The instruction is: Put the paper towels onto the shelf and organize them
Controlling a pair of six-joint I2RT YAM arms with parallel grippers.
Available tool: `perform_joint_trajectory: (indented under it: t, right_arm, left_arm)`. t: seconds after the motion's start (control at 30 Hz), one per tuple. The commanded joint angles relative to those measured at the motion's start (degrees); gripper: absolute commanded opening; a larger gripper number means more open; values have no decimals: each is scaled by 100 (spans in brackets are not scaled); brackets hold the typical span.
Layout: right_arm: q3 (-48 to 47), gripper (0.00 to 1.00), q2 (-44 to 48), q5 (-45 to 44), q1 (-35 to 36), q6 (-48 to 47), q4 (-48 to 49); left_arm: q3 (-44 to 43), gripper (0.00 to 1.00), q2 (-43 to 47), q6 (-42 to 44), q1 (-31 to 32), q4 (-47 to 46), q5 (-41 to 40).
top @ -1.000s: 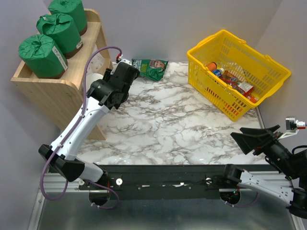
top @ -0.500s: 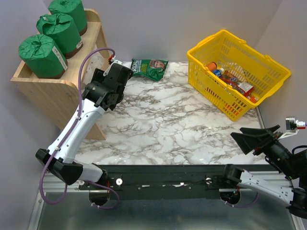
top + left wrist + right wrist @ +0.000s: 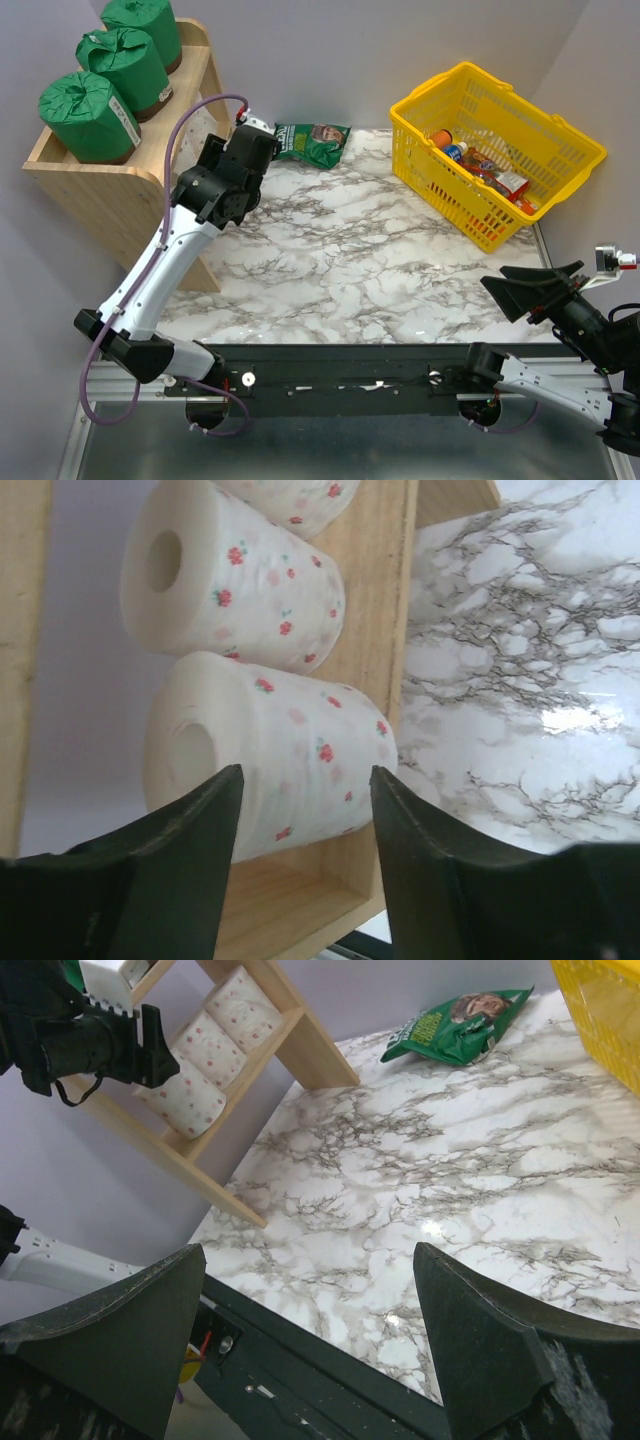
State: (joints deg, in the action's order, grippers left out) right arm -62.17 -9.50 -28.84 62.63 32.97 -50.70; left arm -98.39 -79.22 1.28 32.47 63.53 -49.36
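Three green-wrapped paper towels [image 3: 88,115] [image 3: 128,65] [image 3: 145,25] stand on the top tray of the wooden shelf [image 3: 120,190]. On the lower tier [image 3: 375,600], three white flower-print rolls lie in a row: the nearest [image 3: 270,755], the middle one [image 3: 235,580] and the far one [image 3: 300,495]. They show again as rolls [image 3: 185,1100] in the right wrist view. My left gripper [image 3: 305,780] is open at the lower tier, its tips just short of the nearest roll and not touching it. My right gripper [image 3: 309,1255] hangs open and empty over the table's near right edge.
A yellow plastic basket [image 3: 430,85] holding bottles and packets stands at the back right. A flat green snack bag [image 3: 312,142] lies on the marble table [image 3: 380,260] at the back, right of the shelf. The left arm [image 3: 160,270] slants alongside the shelf's side panel.
The left jaws have spread apart off the nearest white roll, which stays on the lower tier. The left wrist shifted slightly left toward the shelf. The right arm has not moved.
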Motion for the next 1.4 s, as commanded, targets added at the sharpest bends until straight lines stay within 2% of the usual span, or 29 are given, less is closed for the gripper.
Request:
perform_joint_trajectory:
  t: [0.0, 0.07, 0.27, 0.63, 1.1, 1.23, 1.37]
  right_arm:
    - [3, 93, 62, -139, -5, 8, -125]
    - [-5, 93, 88, -166, -5, -1, -116]
    - [-5, 93, 88, -157, -5, -1, -81]
    - [38, 93, 159, -183, -5, 51, -133]
    - [100, 93, 53, -131, -5, 60, -142]
    - [135, 93, 27, -87, -14, 122, -142]
    - [126, 93, -96, -139, -14, 139, -195]
  left_arm:
    - [337, 58, -129, 145, 49, -253, 348]
    - [566, 52, -120, 145, 40, -340, 322]
    - [1102, 43, -94, 197, 5, -631, 252]
    - [1348, 42, -32, -101, -750, -455, -126]
    - [1551, 44, 65, -480, -927, -209, -372]
    - [1358, 45, 64, -357, -918, -288, -22]
    - [1147, 47, 108, -269, -778, -516, 951]
